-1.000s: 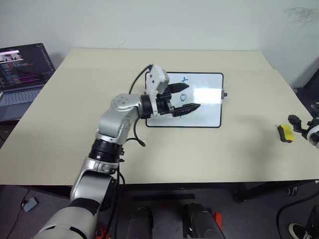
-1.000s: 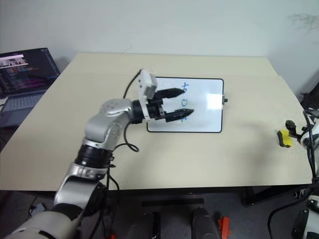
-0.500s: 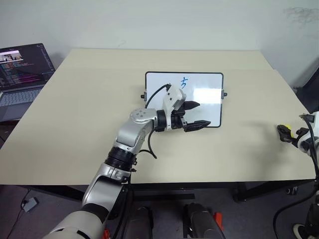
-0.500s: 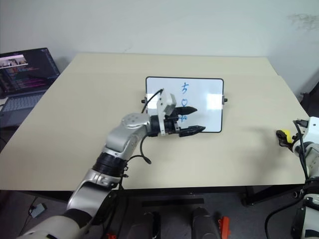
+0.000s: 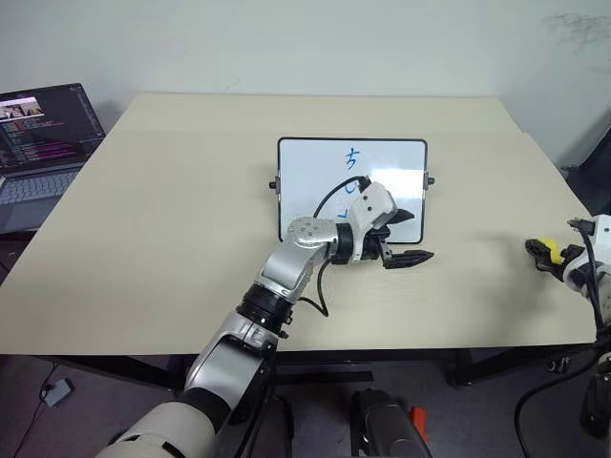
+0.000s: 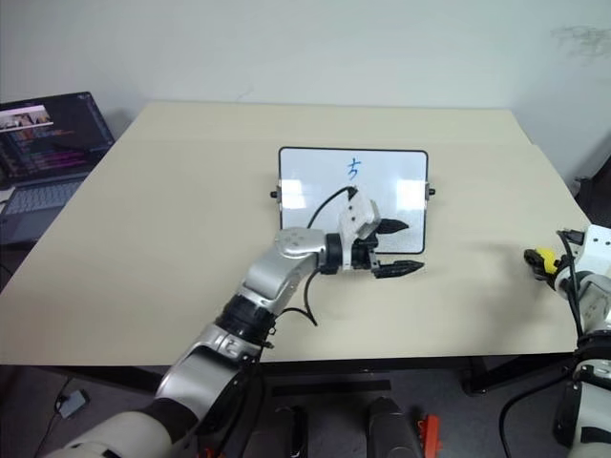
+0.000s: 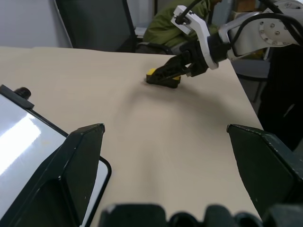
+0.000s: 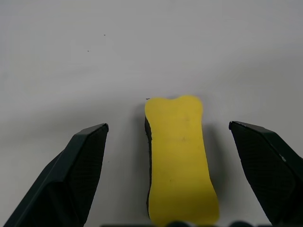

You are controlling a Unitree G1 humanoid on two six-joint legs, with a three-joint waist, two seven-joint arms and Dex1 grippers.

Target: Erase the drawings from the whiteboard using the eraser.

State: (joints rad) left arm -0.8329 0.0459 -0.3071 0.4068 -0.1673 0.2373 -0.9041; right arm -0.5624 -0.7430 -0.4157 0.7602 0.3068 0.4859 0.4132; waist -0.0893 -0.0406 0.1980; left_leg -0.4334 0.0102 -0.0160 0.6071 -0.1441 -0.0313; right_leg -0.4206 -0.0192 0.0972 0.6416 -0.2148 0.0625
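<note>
The eraser (image 8: 180, 158), a small yellow block with a dark underside, is seen lying flat on the table near its right edge, at about four o'clock from the whiteboard (image 5: 382, 170) and well apart from it. It is flanked by the two black fingers of the right gripper (image 8: 177, 156), which are spread wide, one on either side with table showing between each finger and the block; nothing is gripped.

The whiteboard lies flat near the middle of the table, its long sides running across, with a thin dark frame and a small knob on each short side. Of the drawings, a blue "5"-like squiggle (image 5: 353, 157) is visible near the board's twelve o'clock edge; the marks below it are partly covered by the left arm. A bright reflection is carried on the glossy surface toward the board's three o'clock side.

The left gripper (image 5: 409, 237) is held over the board's corner at about five o'clock, pointing level toward the eraser, its fingers parted and empty.

The table (image 5: 153, 239) is a pale beige surface, matt and bare apart from the board and eraser. A laptop (image 5: 43, 143) with a lit dark screen stands off the table's edge at about ten o'clock. A plain pale wall is seen behind the table. In the left wrist view a dark chair and someone in an olive-green garment (image 7: 173, 28) are seen past the table's far edge.
</note>
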